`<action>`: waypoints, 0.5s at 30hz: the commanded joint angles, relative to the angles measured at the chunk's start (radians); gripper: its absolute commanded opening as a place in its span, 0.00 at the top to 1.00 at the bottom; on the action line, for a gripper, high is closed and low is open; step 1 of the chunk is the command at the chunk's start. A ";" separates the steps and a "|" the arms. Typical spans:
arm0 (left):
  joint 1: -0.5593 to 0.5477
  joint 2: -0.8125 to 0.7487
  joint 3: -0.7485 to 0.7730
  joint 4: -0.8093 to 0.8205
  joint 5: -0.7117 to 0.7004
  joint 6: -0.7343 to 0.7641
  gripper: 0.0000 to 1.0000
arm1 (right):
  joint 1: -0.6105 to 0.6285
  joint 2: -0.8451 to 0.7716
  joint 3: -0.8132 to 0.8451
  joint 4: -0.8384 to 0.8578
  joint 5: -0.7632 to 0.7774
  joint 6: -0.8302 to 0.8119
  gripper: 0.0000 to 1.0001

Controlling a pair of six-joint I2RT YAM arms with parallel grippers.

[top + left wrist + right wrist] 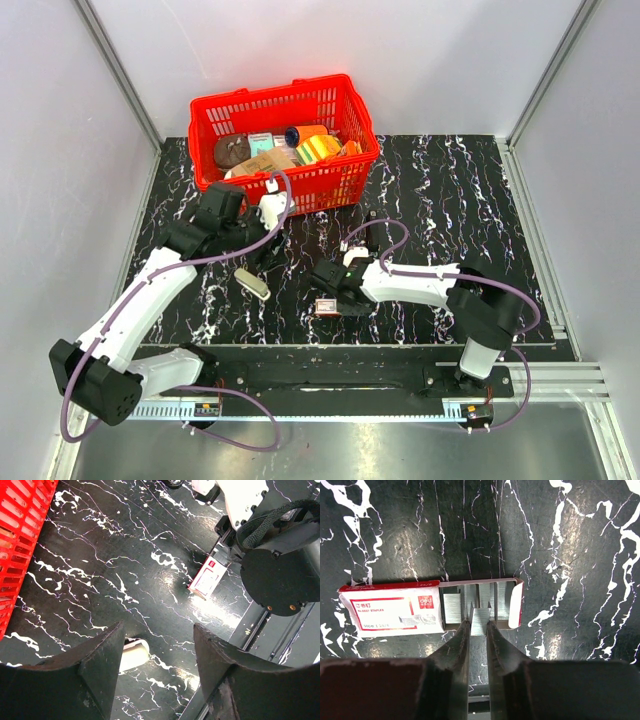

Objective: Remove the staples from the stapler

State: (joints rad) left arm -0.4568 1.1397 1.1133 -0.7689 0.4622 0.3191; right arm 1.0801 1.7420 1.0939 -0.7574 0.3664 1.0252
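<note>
Your right gripper (479, 625) points down, clamped on a staple strip (480, 614) at the open right end of the staple box (395, 612). The box's long axis runs left-right. The stapler (253, 284) lies diagonally mid-table near your left gripper (159, 630), whose jaws stand apart.

The top camera looks down from high behind the near edge onto the whole desk (450, 200). The left wrist camera views the desk slantwise from somewhat above. The right wrist camera looks straight down, close. All three share the staple box (395, 612).
</note>
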 commanded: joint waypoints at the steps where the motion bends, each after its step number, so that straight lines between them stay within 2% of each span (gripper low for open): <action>1: -0.005 -0.032 -0.004 0.026 -0.011 -0.005 0.38 | 0.007 0.005 0.037 -0.017 0.043 -0.004 0.78; 3: -0.006 -0.032 -0.006 0.026 -0.010 -0.005 0.38 | 0.007 0.005 0.034 -0.019 0.043 -0.004 0.76; 8: -0.010 -0.031 -0.003 0.025 -0.007 -0.009 0.38 | 0.007 0.002 0.037 -0.019 0.043 -0.005 0.62; 15: -0.016 -0.031 -0.001 0.025 -0.005 -0.012 0.38 | 0.007 -0.022 0.031 -0.017 0.055 -0.004 0.62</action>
State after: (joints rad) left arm -0.4664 1.1336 1.1076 -0.7692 0.4622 0.3161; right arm 1.0801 1.7458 1.0943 -0.7586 0.3767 1.0180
